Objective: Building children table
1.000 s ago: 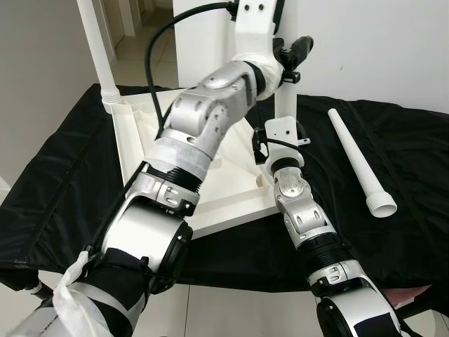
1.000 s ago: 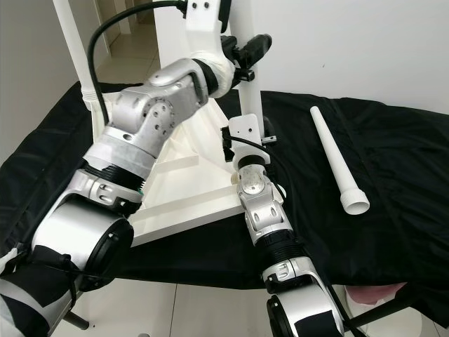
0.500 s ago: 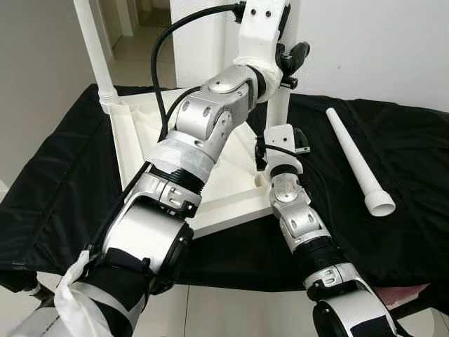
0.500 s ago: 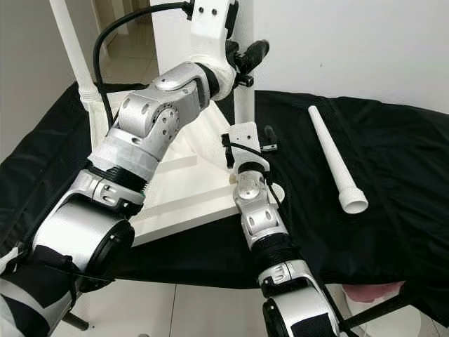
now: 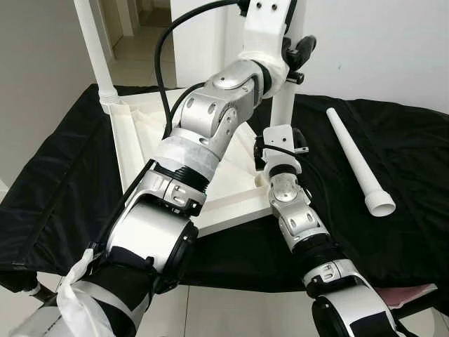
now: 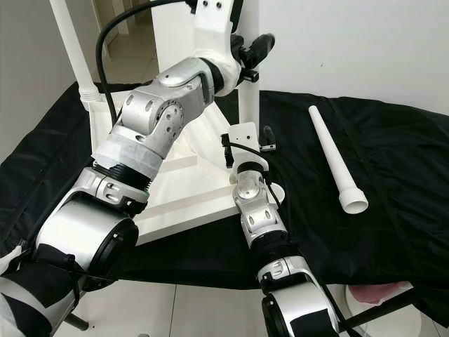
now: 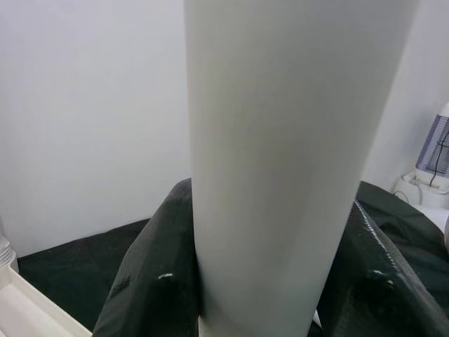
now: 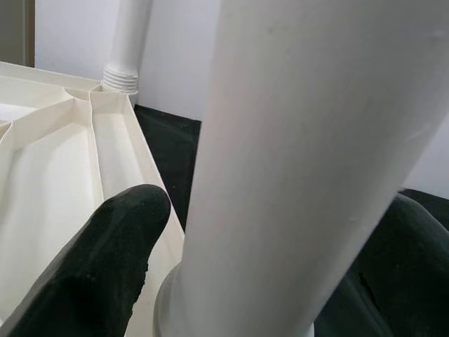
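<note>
A white table top [image 5: 140, 133] lies upside down on a black cloth. One white leg [image 5: 95, 49] stands at its far left corner. A second leg [image 5: 283, 105] stands upright at the near right corner. My left gripper [image 5: 298, 53] is high on this leg and shut on it, with black fingers [image 7: 151, 281] pressed against both sides. My right gripper [image 5: 280, 140] is low at the leg's base, open, with one finger [image 8: 105, 260] a little off the leg. A loose leg [image 5: 354, 158] lies on the cloth to the right.
The black cloth [image 5: 414, 154] covers a low surface whose near edge drops to a tiled floor [image 5: 231, 316]. A white wall [image 5: 379, 42] rises close behind. A doorway and pale floor [image 5: 133, 49] open at the back left.
My left wrist has barely moved on the upright leg. The right gripper stays at the leg's base. The camera has hardly shifted.
</note>
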